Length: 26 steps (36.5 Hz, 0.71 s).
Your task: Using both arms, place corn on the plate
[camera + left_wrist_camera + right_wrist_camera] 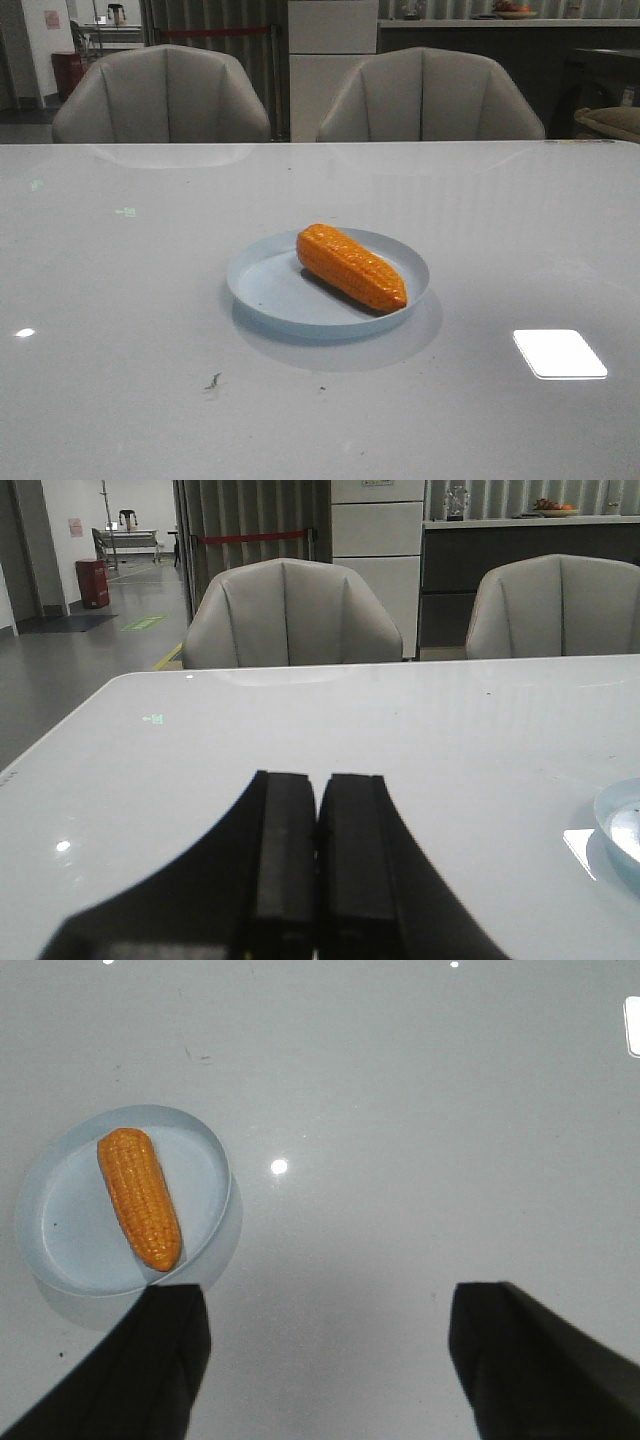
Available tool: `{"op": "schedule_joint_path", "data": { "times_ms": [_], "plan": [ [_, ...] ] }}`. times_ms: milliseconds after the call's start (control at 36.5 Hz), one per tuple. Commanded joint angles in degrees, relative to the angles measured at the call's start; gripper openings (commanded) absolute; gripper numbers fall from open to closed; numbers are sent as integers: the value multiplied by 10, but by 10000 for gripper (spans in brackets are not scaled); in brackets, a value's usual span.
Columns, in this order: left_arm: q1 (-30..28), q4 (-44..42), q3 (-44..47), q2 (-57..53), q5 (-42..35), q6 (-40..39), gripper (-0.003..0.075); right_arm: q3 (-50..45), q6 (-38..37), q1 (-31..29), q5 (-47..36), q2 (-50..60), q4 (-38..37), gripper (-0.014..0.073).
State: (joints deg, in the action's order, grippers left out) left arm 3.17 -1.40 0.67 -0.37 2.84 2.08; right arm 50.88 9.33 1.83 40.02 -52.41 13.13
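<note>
The orange corn [350,265] lies inside the pale blue plate [265,285] at the middle of the table, tapered end toward the front right. It also shows in the right wrist view [140,1198], on the plate [70,1235]. My right gripper [325,1305] is open and empty, high above the table beside the plate. My left gripper [320,790] is shut and empty, well above the table's left side; only the plate's rim [615,825] shows there. Neither gripper shows in the front view.
Two grey chairs [160,95] [430,95] stand behind the table's far edge. A bright light reflection [560,353] lies on the table at the front right. Small dark specks [213,381] mark the table in front of the plate.
</note>
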Motion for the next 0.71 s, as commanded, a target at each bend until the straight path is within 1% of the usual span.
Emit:
{"op": "schedule_joint_path", "data": {
  "times_ms": [0,521,685],
  "plan": [
    [-3,0,20,-12,-44,-8,94,16,2,-2,-41,4,8,603],
    [-3,0,20,-12,-44,-8,94,16,2,-2,-41,4,8,603],
    [-3,0,20,-12,-44,-8,94,16,2,-2,-50,4,-12,591]
  ]
}}
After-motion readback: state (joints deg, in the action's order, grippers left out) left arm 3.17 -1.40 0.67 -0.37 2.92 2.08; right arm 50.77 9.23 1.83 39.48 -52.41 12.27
